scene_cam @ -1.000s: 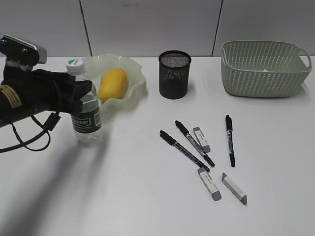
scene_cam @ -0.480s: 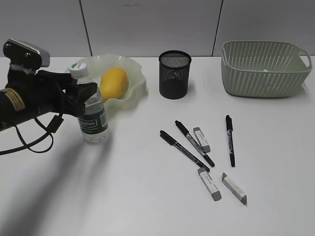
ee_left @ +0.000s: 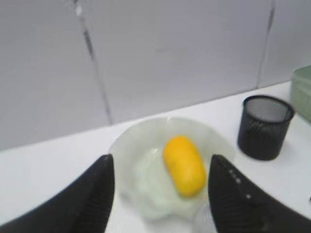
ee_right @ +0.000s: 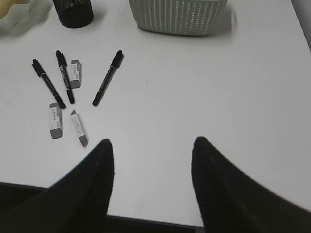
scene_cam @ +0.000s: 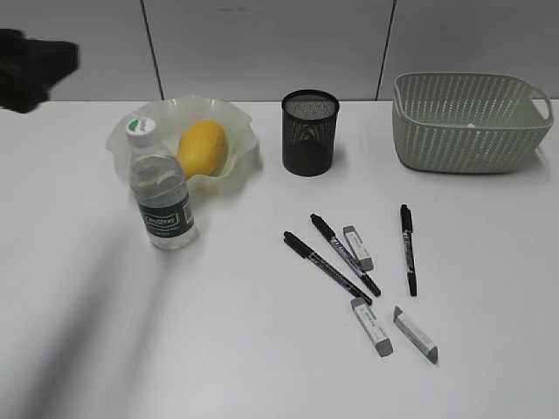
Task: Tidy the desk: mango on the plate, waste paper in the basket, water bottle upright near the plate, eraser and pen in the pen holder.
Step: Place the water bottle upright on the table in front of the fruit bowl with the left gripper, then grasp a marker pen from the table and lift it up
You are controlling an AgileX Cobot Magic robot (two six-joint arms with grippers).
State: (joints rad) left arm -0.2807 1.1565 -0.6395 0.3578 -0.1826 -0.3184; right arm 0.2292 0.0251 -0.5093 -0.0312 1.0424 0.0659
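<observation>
The water bottle [scene_cam: 162, 196] stands upright on the desk [scene_cam: 218, 349], just in front of the plate [scene_cam: 241, 119], with nothing holding it. The mango [scene_cam: 202, 148] lies in the plate. My left gripper [ee_left: 160, 158] is open and empty, raised to the left of the plate [ee_left: 141, 145] and mango [ee_left: 183, 165]; its arm [scene_cam: 35, 63] is a dark blur at the far left. Three pens [scene_cam: 327, 266] and three erasers [scene_cam: 371, 326] lie loose at centre right. The pen holder [scene_cam: 310, 131] stands behind them. My right gripper [ee_right: 151, 142] hangs open over bare desk. The waste paper is out of view.
The basket [scene_cam: 472, 122] sits at the back right near the wall. In the right wrist view the pens [ee_right: 108, 77] and erasers [ee_right: 56, 120] lie to the gripper's left, and the desk's front edge [ee_right: 155, 218] runs just below the fingers.
My left gripper opened, let go of the water bottle and pulled up and away to the left. The bottle shifted slightly right and stayed standing. The right side is unchanged.
</observation>
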